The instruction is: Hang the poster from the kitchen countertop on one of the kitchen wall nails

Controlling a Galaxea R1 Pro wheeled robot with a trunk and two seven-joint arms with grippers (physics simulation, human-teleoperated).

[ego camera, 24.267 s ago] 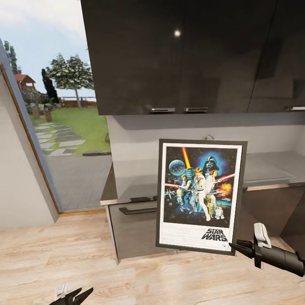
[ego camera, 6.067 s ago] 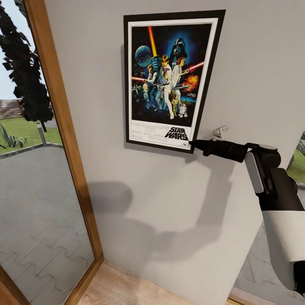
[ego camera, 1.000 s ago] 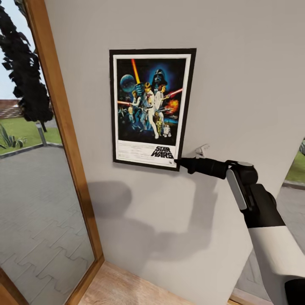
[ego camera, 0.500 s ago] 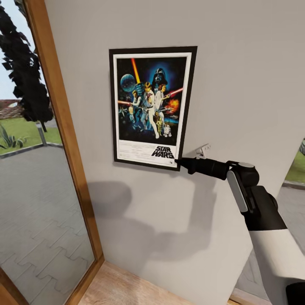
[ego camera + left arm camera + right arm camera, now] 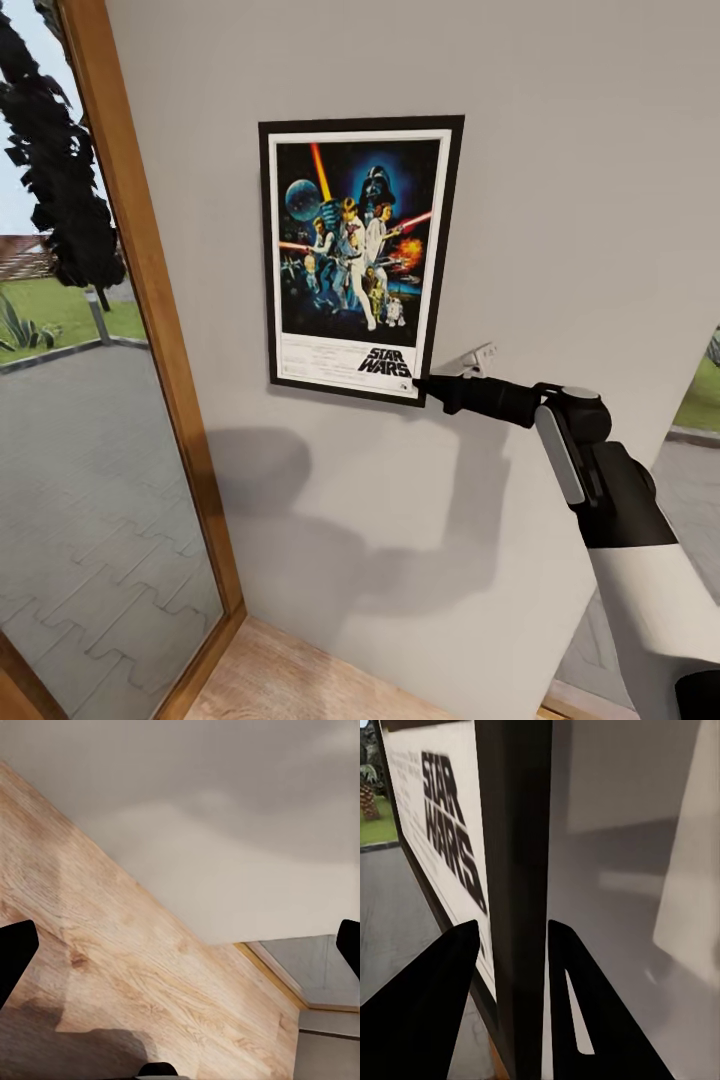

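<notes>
Left hand (image 5: 180, 945): open, fingers wide, aimed at floor.
Poster (image 5: 355, 258): upright against the wall, beside window frame (image 5: 150, 300).
Right hand (image 5: 422, 383): gripping poster's lower corner.
Progress: poster apparently at the wall; nail unseen, release remains.

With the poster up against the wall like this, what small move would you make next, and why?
Probably open the right tool and ease it back. The poster sits flat and upright against the wall, and the fingers are clamped on its lower corner frame. Whether it hangs on a nail cannot be seen, so release slowly.
</notes>
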